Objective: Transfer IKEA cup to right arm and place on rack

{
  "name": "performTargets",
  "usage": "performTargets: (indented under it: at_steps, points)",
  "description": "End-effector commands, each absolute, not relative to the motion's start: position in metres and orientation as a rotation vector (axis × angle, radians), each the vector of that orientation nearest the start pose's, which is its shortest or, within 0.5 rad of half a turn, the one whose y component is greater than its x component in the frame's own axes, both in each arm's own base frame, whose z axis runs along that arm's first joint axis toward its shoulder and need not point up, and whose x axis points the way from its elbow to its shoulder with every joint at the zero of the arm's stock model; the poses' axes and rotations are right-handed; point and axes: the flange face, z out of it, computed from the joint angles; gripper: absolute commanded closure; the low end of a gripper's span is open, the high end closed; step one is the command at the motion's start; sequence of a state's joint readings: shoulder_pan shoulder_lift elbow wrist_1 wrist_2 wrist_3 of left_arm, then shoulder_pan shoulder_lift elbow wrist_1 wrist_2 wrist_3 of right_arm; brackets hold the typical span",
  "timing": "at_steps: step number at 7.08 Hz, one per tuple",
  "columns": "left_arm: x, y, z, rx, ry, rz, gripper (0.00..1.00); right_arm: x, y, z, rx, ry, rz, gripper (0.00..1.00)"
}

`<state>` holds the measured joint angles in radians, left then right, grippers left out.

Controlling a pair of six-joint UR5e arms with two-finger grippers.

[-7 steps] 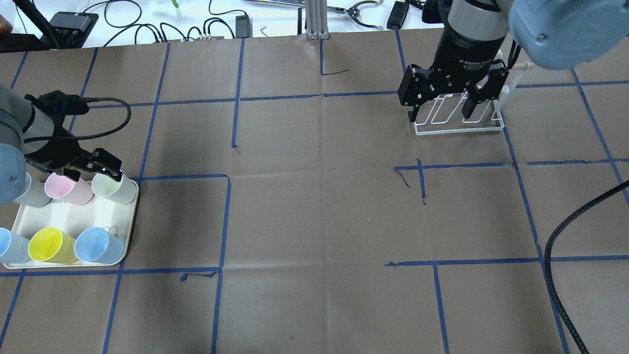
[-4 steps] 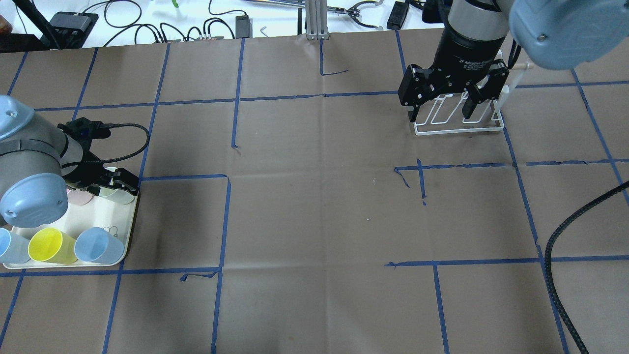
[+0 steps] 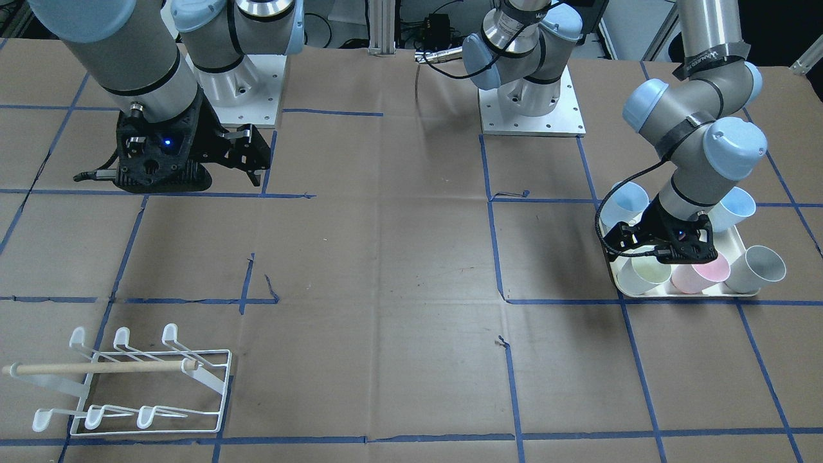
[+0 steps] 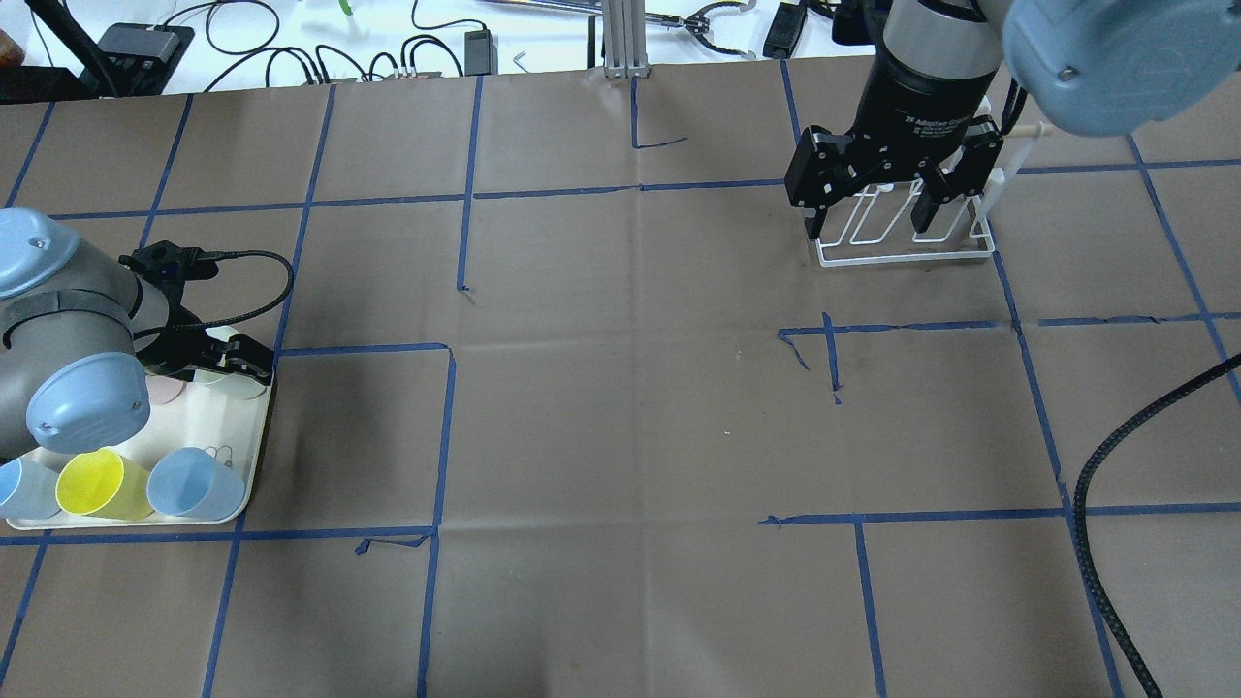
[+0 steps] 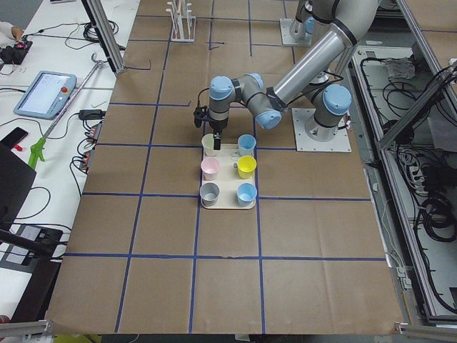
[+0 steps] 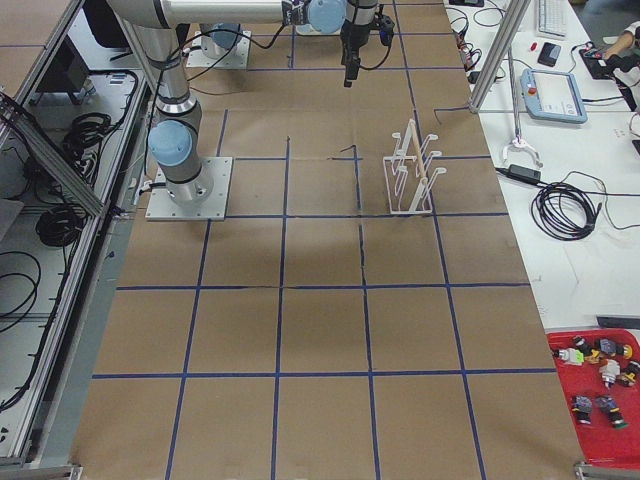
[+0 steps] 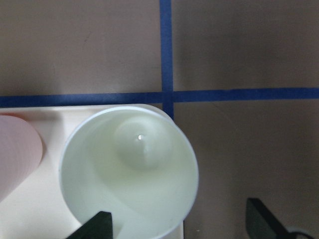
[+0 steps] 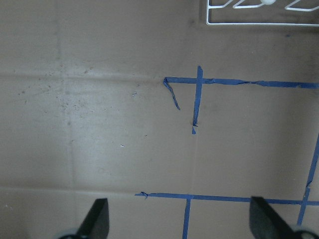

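Your left black gripper (image 7: 177, 221) dropped over pale green plastic cup (image 7: 129, 169), jaws apart, no squeeze yet. Your right black gripper (image 4: 870, 218) waited, jaws wide.

At frame centre, a cream tray (image 5: 227, 189) holds six cups (image 5: 245, 166) in two columns. The left gripper (image 5: 216, 137) hangs over the pale green cup (image 5: 210, 146) at the tray's upper-left corner. The rack (image 5: 180, 16) stands at the top edge.

bright even light, soft shadows, sharp
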<state>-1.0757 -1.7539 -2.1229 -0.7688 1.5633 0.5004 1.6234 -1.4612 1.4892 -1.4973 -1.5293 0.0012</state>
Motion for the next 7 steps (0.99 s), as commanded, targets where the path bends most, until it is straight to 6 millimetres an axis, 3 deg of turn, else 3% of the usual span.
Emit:
performTargets:
  at_steps: [1, 4, 5, 6, 7]
  points:
    - [0.106, -0.483, 0.228, 0.008, 3.115, -0.115, 0.03, 0.165, -0.520, 0.465, -0.078, 3.098, 0.156, 0.00]
    - [0.107, -0.489, 0.217, 0.013, 3.115, -0.117, 0.03, 0.165, -0.519, 0.467, -0.078, 3.098, 0.152, 0.00]
    - [0.107, -0.489, 0.218, 0.015, 3.114, -0.123, 0.07, 0.165, -0.520, 0.466, -0.078, 3.098, 0.154, 0.00]
    - [0.107, -0.489, 0.221, 0.015, 3.112, -0.132, 0.20, 0.165, -0.520, 0.466, -0.078, 3.098, 0.154, 0.00]
    - [0.107, -0.489, 0.225, 0.016, 3.111, -0.145, 0.42, 0.165, -0.520, 0.466, -0.078, 3.098, 0.154, 0.00]
